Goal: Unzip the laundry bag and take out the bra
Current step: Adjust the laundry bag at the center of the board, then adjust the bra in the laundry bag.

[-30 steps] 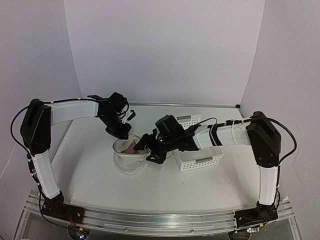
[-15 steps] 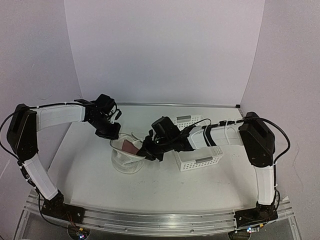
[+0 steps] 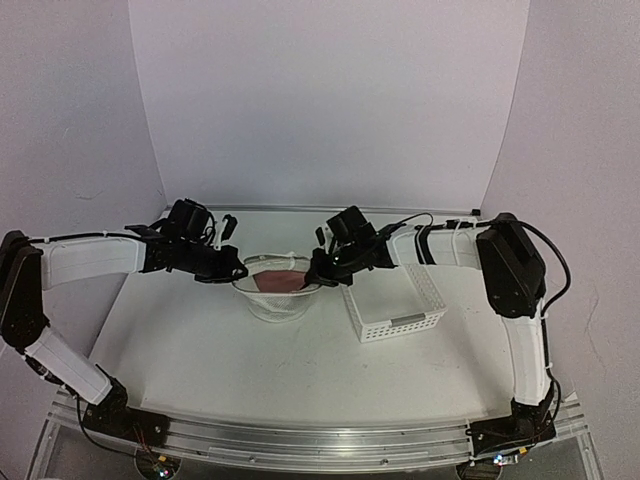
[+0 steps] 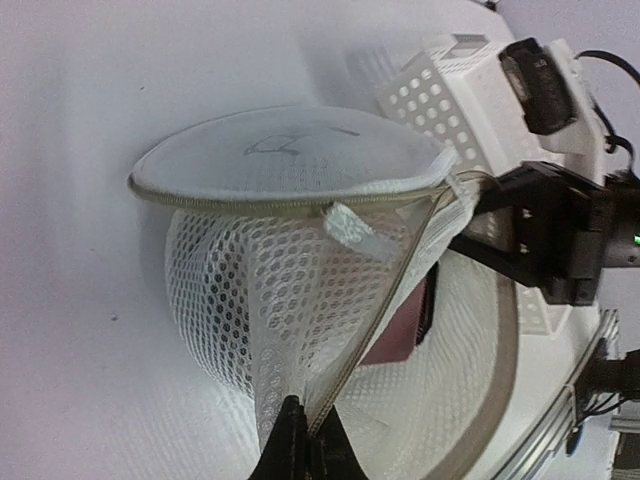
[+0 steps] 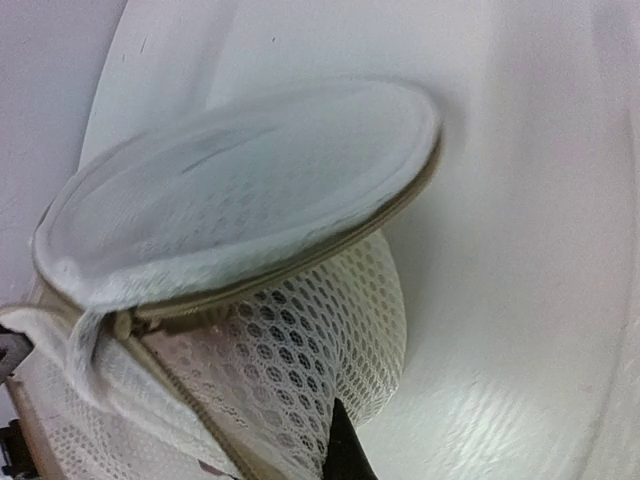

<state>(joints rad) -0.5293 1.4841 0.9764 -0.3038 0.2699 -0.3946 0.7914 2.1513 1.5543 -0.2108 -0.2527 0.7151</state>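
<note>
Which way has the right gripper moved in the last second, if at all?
Yes. In the top view the right gripper shifted toward the back wall and slightly right, nearer the white basket's left side.

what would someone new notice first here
The mesh laundry bag stands at mid-table, pinched between both arms. The left gripper is shut on its left rim and the right gripper is shut on its right rim. A pinkish bit of the bra shows inside it, and a white basket sits just to its right.
</note>
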